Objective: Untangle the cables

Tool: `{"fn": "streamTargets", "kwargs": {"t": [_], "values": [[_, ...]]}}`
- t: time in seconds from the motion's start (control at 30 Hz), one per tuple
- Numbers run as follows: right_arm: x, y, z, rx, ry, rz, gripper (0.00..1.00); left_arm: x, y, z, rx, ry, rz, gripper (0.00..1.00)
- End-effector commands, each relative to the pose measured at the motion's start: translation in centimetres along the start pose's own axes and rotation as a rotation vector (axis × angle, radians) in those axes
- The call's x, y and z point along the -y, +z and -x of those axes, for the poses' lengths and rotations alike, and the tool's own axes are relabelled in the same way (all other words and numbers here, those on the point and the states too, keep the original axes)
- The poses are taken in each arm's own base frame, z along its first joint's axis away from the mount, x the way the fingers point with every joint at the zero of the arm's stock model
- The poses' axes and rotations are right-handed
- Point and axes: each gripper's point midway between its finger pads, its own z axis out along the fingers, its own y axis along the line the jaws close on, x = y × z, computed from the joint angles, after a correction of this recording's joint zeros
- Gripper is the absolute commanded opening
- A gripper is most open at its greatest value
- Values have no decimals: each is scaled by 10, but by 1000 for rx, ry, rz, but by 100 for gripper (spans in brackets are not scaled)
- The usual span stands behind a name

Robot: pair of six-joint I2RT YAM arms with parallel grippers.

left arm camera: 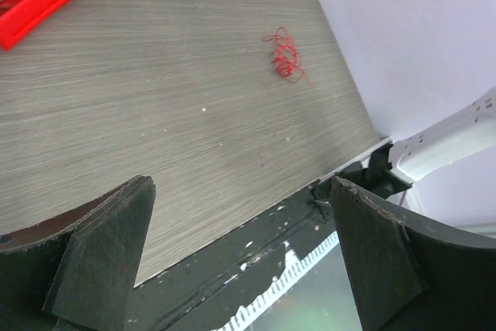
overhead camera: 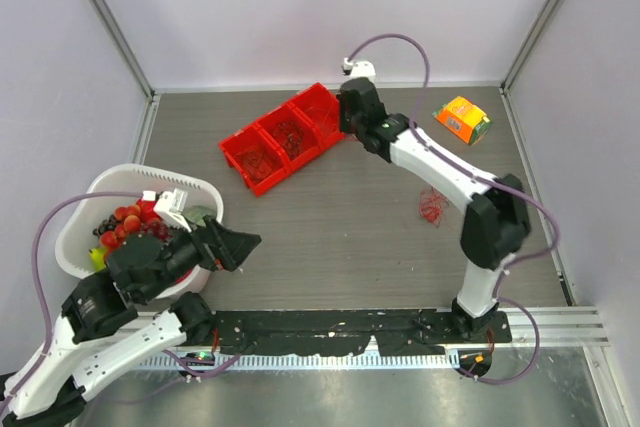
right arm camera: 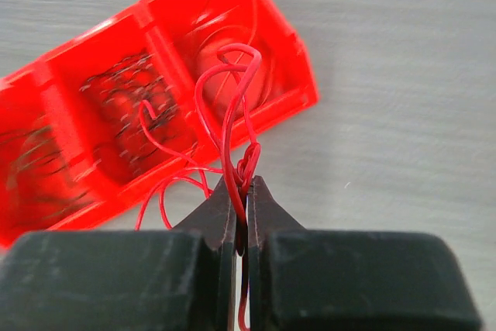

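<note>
Two black fingers (right arm camera: 221,215) fill the bottom of the right wrist view. The right hand (right arm camera: 242,184) is pressed together, pinching a few strands of thin red wire (right arm camera: 229,106) at its tips. Beyond the tips the wire rises in narrow loops, and more red loops curl away to the left. Behind these loops lies the red three-compartment plastic bin (right arm camera: 298,60). Its middle compartment holds a scribble of thin dark wires (right arm camera: 124,91), and faint wire coils show in the end compartment nearest the hand. Whether the pinched strands run on into the bin cannot be told.

From above, the right arm reaches across the grey wood-grain surface (overhead camera: 330,217) to the bin's right end, at the far side.

A second, loose clump of thin red wire (overhead camera: 432,207) lies by itself on the surface. It sits beside the right arm's elbow, well apart from the bin.

The left hand (left arm camera: 242,187) is spread wide with nothing between its fingers. It hangs above the near left part of the surface, beside a white plastic basket (overhead camera: 200,187) of red and dark fruit. Its camera looks across bare surface toward the loose red clump.

An orange box (overhead camera: 462,119) rests near the far right corner.
</note>
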Motion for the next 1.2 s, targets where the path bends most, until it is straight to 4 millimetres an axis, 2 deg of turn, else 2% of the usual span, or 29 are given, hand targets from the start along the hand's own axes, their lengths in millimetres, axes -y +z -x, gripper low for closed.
{"fn": "streamTargets", "kwargs": {"t": [0.0, 0.03, 0.07, 0.1, 0.13, 0.17, 0.2, 0.23, 0.27, 0.3, 0.33, 0.4, 0.63, 0.67, 0.77, 0.8, 0.83, 0.87, 0.9, 0.93, 1.07, 1.13, 1.17], "values": [[20, 46, 29, 33, -320, -190, 1, -28, -23, -3, -5, 70, 100, 100], [26, 62, 22, 17, -371, -225, 1, -32, -27, -3, 1, 69, 108, 100], [21, 68, 38, 49, -399, -230, 1, -34, -31, -3, 11, 66, 107, 100], [23, 84, 30, 36, -450, -248, 1, -36, -34, -3, 21, 60, 106, 100], [22, 88, 46, 72, -458, -260, 1, -39, -36, -3, 25, 57, 110, 100], [23, 105, 31, 45, -512, -273, 1, -41, -39, -3, 34, 51, 111, 100], [20, 108, 46, 77, -519, -282, 1, -44, -42, -4, 41, 48, 116, 100], [21, 123, 36, 64, -556, -297, 1, -45, -43, -3, 48, 44, 116, 99], [22, 127, 42, 79, -566, -318, 1, -47, -45, -3, 57, 40, 120, 100], [23, 142, 30, 65, -594, -321, 1, -48, -47, -1, 68, 38, 123, 100], [18, 148, 31, 76, -594, -298, 1, -49, -49, 0, 74, 37, 121, 100], [10, 164, 20, 92, -578, -249, 1, -49, -51, 2, 90, 37, 122, 100], [-15, 206, -10, 102, -405, 4, 1, -50, -50, 1, 88, 36, 124, 100], [-12, 213, -17, 91, -367, 25, 1, -50, -49, 1, 87, 36, 120, 100], [-20, 223, -18, 93, -277, 126, 1, -49, -47, -1, 81, 35, 122, 100], [-15, 229, -22, 84, -217, 137, 1, -50, -46, -2, 76, 37, 126, 100], [-19, 231, -17, 87, -189, 182, 1, -50, -46, -1, 77, 39, 127, 100], [-11, 239, -29, 54, -150, 182, 1, -50, -46, -1, 76, 39, 130, 100], [-13, 240, -20, 68, -134, 197, 1, -51, -46, -1, 75, 40, 133, 100], [-12, 245, -34, 24, -113, 220, 1, -51, -45, -1, 75, 40, 133, 100], [-11, 241, -36, -1, -85, 231, 2, -50, -44, -2, 68, 42, 137, 100], [-6, 233, -31, -8, -75, 204, 14, -51, -43, -3, 62, 44, 141, 100], [-5, 226, -20, 1, -70, 189, 25, -51, -42, -3, 59, 45, 143, 100]]}}
